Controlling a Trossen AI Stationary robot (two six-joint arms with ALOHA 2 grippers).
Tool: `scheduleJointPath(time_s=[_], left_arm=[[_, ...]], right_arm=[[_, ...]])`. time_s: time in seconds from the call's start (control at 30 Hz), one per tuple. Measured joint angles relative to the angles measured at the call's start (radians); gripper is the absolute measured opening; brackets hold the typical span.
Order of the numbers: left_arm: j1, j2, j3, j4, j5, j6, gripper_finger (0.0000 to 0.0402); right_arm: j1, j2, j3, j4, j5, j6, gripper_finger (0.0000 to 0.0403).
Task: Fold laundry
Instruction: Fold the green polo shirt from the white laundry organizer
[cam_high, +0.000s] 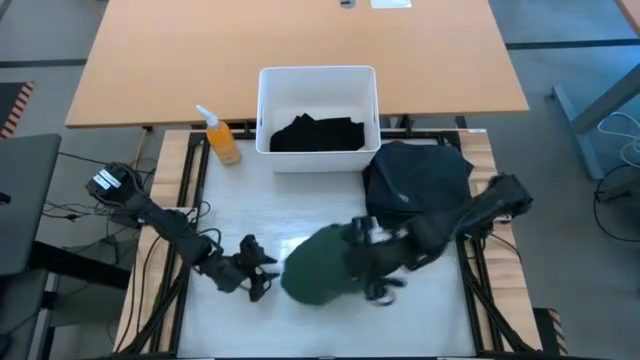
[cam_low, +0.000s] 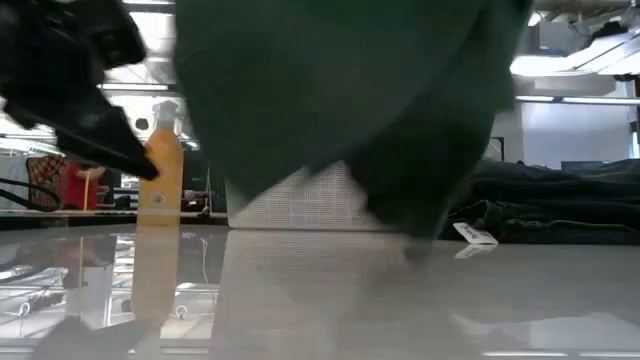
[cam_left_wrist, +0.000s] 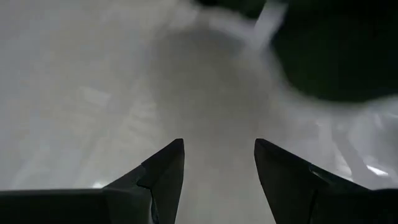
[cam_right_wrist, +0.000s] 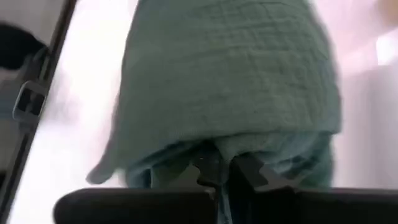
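The rounded, soft cloth garment (cam_high: 318, 265) is dark green, with a fine crinkled square weave in the right wrist view. The heaped garment (cam_high: 415, 178) is dark charcoal; the one (cam_high: 318, 132) in the white rectangular plastic bin (cam_high: 266, 110) is black. The plastic bottle (cam_high: 222, 141) is orange, the worktop (cam_high: 230, 215) glossy white.

no text or labels legible anywhere

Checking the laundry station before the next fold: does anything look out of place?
One oddity: an orange spray bottle stands beside the white bin, unrelated to the clothes. Otherwise the right hand just holds the bunched green garment.
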Motion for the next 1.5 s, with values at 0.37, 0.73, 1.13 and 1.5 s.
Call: scheduleJointPath(time_s=[0.37, 0.73, 1.13, 1.5], left_arm=[[-0.117, 0.000, 0.000, 0.010, -0.123, -0.127, 0.0185], [-0.050, 0.000, 0.000, 0.287, -0.166, 0.114, 0.0185], [0.019, 0.224, 0.263, 0.427, 0.081, 0.629, 0.0185], [0.134, 0.433, 0.757, -0.125, 0.259, 0.869, 0.0185]], right_arm=[[0.077, 0.190, -0.162, 0.151, -0.176, 0.188, 0.0109], [0.142, 0.095, -0.144, 0.099, -0.182, 0.272, 0.0193], [0.300, 0.067, -0.180, -0.028, -0.011, 0.410, 0.0208], [0.321, 0.069, -0.419, 0.024, 0.152, 0.527, 0.0200]])
